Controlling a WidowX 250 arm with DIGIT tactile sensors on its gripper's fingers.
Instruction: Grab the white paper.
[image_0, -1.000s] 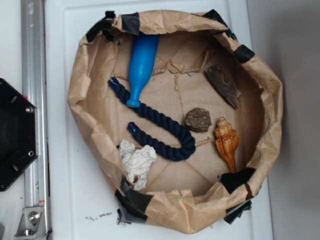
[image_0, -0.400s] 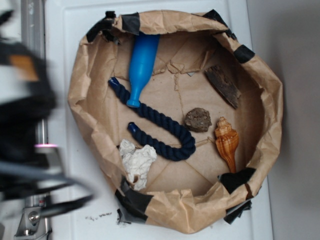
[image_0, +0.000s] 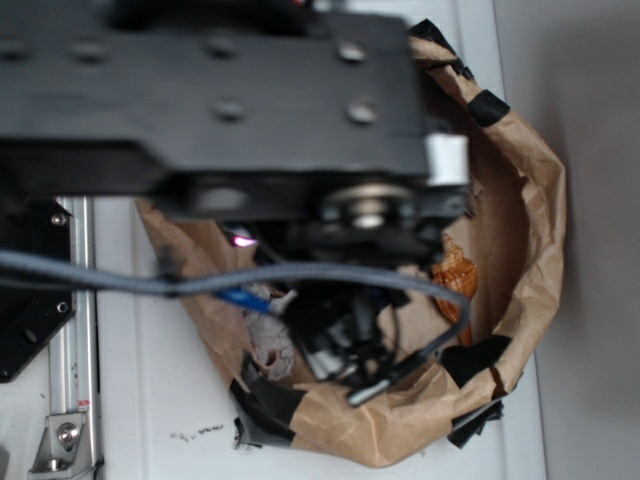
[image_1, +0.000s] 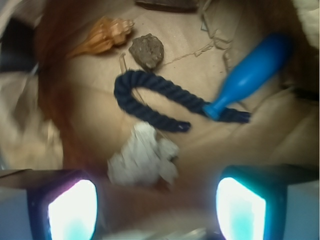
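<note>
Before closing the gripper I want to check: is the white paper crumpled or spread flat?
Crumpled. The wrist view shows the white paper as a lumpy, creased wad beside the dark rope.

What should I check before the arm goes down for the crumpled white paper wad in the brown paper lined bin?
1. Target in sight: ok, crumpled off-white paper wad lies just ahead of the fingers.
2. Fingers open: ok, two lit pads stand wide apart, nothing between them.
3. Centred on target: ok, roughly; the wad sits between the pads.
4. Neighbours: not ok, dark blue twisted rope end lies right against the wad.
5. Bin wall clearance: cannot tell, brown kraft paper lining is blurred nearby.
6. Overhead view: not ok, the arm hides part of the wad.
</note>
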